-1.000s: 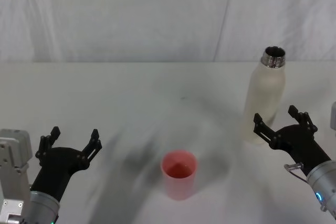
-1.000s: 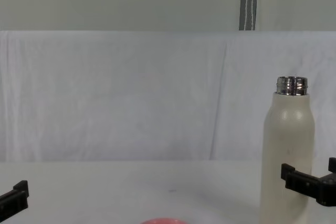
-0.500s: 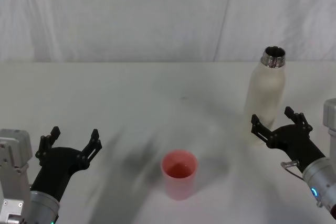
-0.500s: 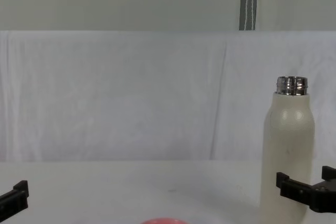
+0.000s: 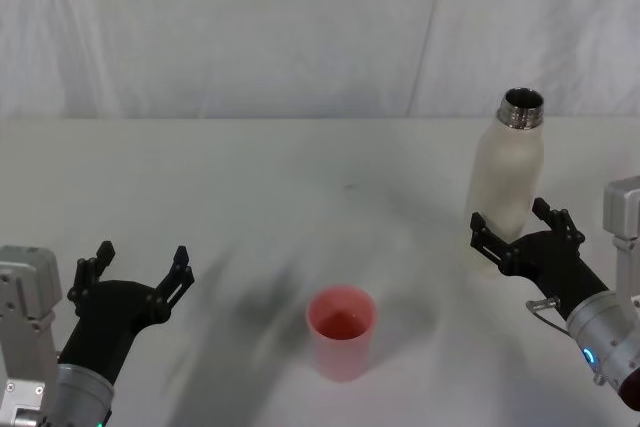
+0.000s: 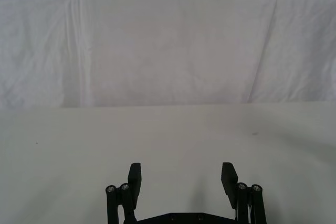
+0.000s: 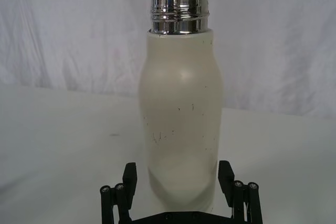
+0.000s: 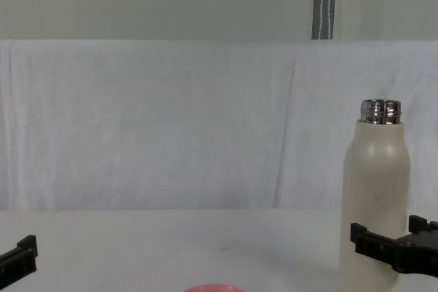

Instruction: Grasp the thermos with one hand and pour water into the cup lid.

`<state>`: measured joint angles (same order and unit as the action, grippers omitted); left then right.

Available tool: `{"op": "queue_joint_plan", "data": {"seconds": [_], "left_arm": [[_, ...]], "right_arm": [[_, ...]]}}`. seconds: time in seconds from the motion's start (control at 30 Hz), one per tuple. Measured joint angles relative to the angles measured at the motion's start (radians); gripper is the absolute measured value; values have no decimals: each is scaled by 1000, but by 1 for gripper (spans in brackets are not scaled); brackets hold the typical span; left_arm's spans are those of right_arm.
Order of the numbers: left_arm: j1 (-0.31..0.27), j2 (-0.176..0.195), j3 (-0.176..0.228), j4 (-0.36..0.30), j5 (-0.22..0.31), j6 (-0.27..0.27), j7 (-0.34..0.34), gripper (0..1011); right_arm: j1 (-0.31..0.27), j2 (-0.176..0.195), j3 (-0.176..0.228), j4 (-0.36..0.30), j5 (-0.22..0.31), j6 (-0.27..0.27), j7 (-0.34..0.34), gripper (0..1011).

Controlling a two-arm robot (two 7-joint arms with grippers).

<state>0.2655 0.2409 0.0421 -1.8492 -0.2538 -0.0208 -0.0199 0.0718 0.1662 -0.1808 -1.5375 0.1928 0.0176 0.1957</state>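
Jaws stand apart on both grippers. From the head camera, the right gripper point(image 5: 515, 228) sits on the right of the white table point(image 5: 250, 187), its fingers straddling the lower body of the cream-white thermos point(image 5: 506, 179), which stands upright with its steel neck uncapped. The left gripper point(image 5: 140, 265) hangs near the table's front left, spread wide and holding nothing. Between them, nearer the front, stands the pink cup lid point(image 5: 341, 332), mouth up, well apart from the thermos.

On the left wrist camera, the left gripper point(image 6: 181, 174) points across bare tabletop point(image 6: 168, 129) towards the draped white backdrop point(image 6: 157, 45).

On the right wrist camera, the thermos point(image 7: 180, 114) rises straight ahead, its base set between the right gripper point(image 7: 178, 178) fingers; whether they touch it I cannot tell.

From the chest camera, the thermos point(image 8: 375, 196) stands at the right with the right gripper point(image 8: 395, 247) across its lower part. The cup lid point(image 8: 212, 288) shows as a curved rim at the bottom edge, and a left fingertip point(image 8: 20, 254) pokes in at lower left.
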Motion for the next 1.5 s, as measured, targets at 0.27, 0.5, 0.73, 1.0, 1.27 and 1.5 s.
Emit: {"op": "queue_joint_plan", "data": {"seconds": [0.27, 0.5, 0.73, 1.0, 1.27, 1.5], "left_arm": [[0, 0, 0, 0, 0, 0, 0, 1001], [0, 0, 0, 0, 0, 0, 0, 1001], [0, 0, 0, 0, 0, 0, 0, 1001], [0, 0, 0, 0, 0, 0, 0, 1001], [0, 0, 0, 0, 0, 0, 0, 1001], [0, 0, 0, 0, 0, 0, 0, 1001]], "right_arm": [[25, -5, -2, 30, 2, -5, 0, 1003], [40, -8, -2, 48, 4, -6, 0, 1003], [54, -12, -4, 68, 8, -9, 1, 1003], [72, -15, -8, 83, 11, -11, 4, 1003], [85, -19, -10, 97, 15, -14, 7, 1003], [96, -22, -14, 108, 19, -16, 8, 1003]]}}
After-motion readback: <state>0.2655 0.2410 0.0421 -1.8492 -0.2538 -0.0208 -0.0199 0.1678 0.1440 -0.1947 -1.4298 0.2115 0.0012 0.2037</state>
